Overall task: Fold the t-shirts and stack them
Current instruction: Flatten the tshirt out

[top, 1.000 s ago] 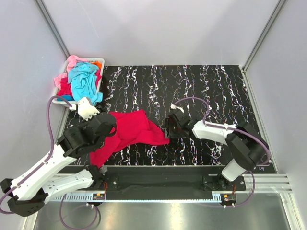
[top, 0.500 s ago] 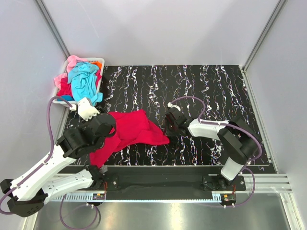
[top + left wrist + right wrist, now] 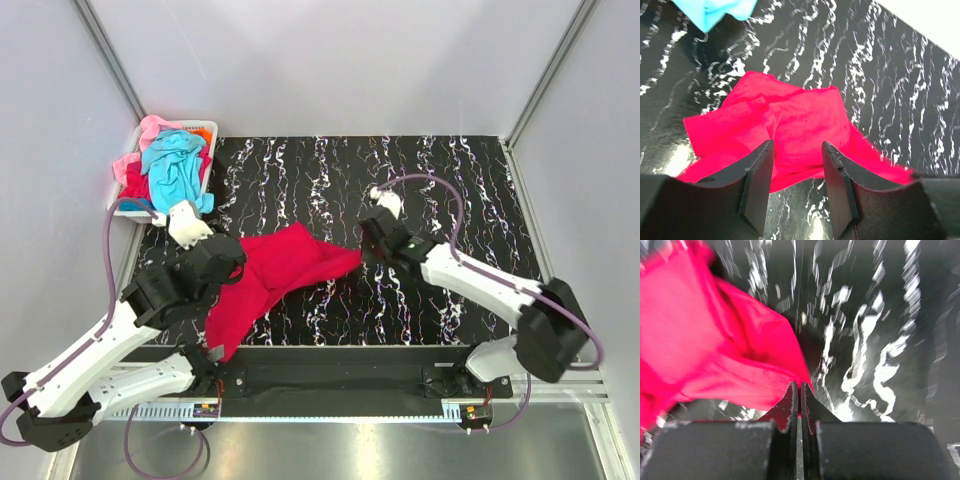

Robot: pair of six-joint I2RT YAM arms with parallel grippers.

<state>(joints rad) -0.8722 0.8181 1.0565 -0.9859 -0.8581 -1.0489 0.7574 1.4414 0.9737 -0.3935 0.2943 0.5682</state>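
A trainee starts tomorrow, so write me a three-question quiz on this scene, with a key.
1. True or false: the right end effector is shut on an edge of the red t-shirt.
2. Where do the other t-shirts lie? A: piled in the white basket at the far left corner of the table. B: stacked at the table's middle. C: none are in view.
3. Fill in: the left end effector is above the red t-shirt with its jaws ____.
Key: 1 true; 2 A; 3 open.
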